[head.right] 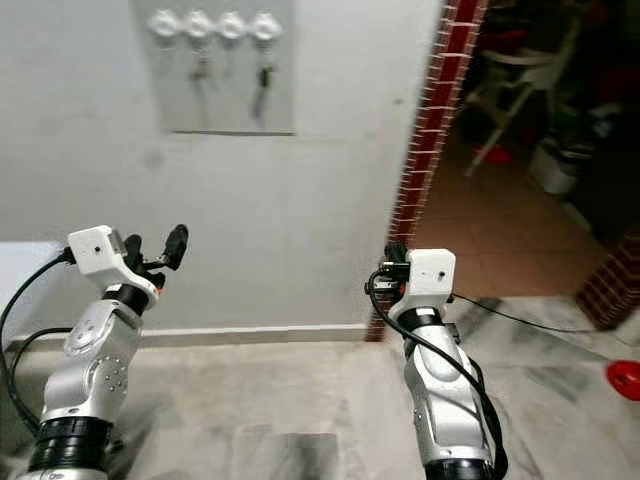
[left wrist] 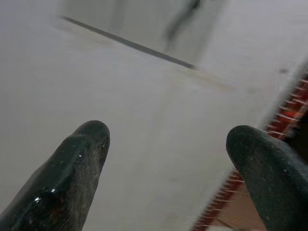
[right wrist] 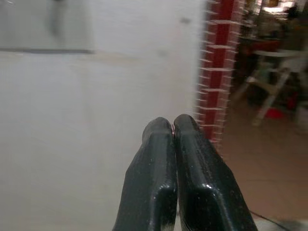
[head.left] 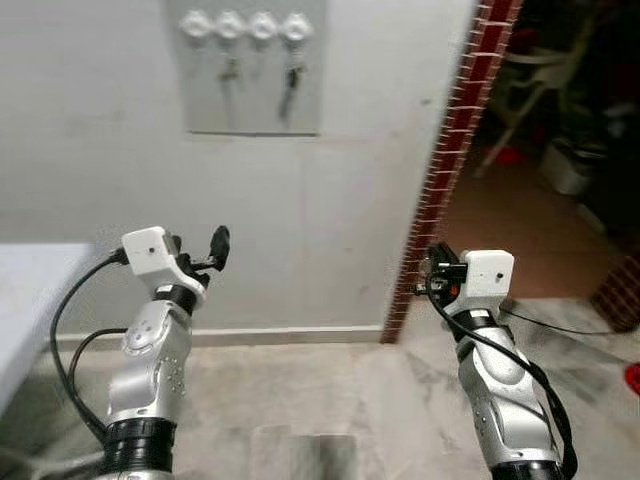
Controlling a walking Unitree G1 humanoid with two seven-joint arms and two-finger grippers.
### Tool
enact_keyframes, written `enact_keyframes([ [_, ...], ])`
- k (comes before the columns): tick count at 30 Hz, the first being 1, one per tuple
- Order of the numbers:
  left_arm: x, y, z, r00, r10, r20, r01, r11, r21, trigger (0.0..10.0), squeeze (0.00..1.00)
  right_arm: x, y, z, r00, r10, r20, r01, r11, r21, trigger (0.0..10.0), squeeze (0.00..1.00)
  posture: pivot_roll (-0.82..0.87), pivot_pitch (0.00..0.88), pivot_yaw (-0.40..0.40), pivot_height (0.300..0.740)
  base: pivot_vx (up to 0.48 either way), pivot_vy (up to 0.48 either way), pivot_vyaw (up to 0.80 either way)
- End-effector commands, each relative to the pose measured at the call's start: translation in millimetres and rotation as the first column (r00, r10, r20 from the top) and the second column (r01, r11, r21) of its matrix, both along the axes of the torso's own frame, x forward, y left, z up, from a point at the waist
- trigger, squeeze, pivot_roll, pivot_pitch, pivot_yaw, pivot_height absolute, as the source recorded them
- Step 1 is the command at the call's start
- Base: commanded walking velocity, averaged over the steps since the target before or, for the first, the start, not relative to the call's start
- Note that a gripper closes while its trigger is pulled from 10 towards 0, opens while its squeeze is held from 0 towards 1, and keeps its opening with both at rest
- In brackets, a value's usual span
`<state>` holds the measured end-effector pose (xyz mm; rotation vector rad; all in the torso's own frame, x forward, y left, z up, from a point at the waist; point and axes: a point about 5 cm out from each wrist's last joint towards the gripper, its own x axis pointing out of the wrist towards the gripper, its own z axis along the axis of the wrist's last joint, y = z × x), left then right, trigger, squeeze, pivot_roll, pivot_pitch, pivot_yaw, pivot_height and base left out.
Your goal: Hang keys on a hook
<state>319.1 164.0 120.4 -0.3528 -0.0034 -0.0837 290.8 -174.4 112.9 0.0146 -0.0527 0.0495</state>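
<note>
Left eye view: a pale wall faces the robot, with a grey panel [head.left: 252, 70] mounted high on it.
Hooks: four white hooks [head.left: 246, 25] sit in a row along the top of the panel.
Keys: one bunch of keys [head.left: 292, 85] hangs from the rightmost hook; a second set of keys [head.left: 229, 70] hangs from the second hook from the left — both blurred, so no detail can be told.
Left pincer: the left pincer [head.left: 205, 252] is raised before the wall, well below the panel; in the left wrist view its two black fingers [left wrist: 72, 168] stand wide apart with nothing between them.
Right pincer: the right pincer [right wrist: 172, 129] is raised near the brick edge [head.left: 450, 160] of a doorway — its fingers are pressed together, and a faint glint shows at the seam, too small to identify.
Bench: a pale bench [head.left: 30, 300] corner shows at the robot's left.
Floor: marbled floor [head.left: 330, 400] beneath both arms.
Beyond the doorway: a white chair [head.left: 540, 80] on reddish tiles, dim.
</note>
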Motion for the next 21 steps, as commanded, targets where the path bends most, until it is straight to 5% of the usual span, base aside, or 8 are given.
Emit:
enact_keyframes([
  [1, 1.8, 13.3, 6.7, 0.999, 0.036, 0.018, -0.036, 0.999, 0.019, 10.0, 0.0, 3.8, 7.3, 9.4, 0.999, 0.016, 0.035, -0.017, 1.0, 0.013, 10.0, 0.0, -0.03, 0.0, -0.024, 0.74, 0.431, 0.0, 0.0],
  [21, 1.7, 13.7, 5.2, 0.999, 0.041, 0.012, -0.041, 0.999, 0.02, 10.0, 0.0, 3.4, 7.5, 10.3, 0.999, 0.023, 0.034, -0.023, 1.0, 0.012, 10.0, 0.0, -0.03, 0.0, -0.03, 0.74, 0.426, 0.0, 0.0],
])
